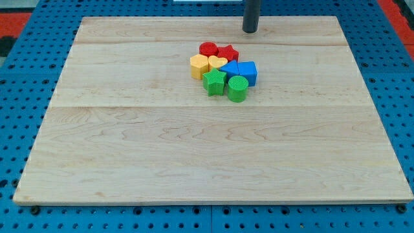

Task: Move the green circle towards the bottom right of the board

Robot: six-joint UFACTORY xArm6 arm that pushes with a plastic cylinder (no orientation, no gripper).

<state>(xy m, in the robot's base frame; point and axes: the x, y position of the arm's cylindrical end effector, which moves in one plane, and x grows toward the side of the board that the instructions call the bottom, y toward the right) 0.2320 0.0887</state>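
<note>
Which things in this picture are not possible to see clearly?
- Camera view: my tip shows, but the rod's upper part is cut off by the view's top edge.
- The two blue blocks are partly hidden by the green circle and green star; their shapes stay uncertain.

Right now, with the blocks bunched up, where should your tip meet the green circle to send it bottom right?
My tip is just beyond the cluster's far side, touching nothing. It should meet the green circle on its upper-left wall, but the green star and blue blocks crowd that side. There is no gap between them wide enough for my tip; the round wall may slip sideways.
</note>
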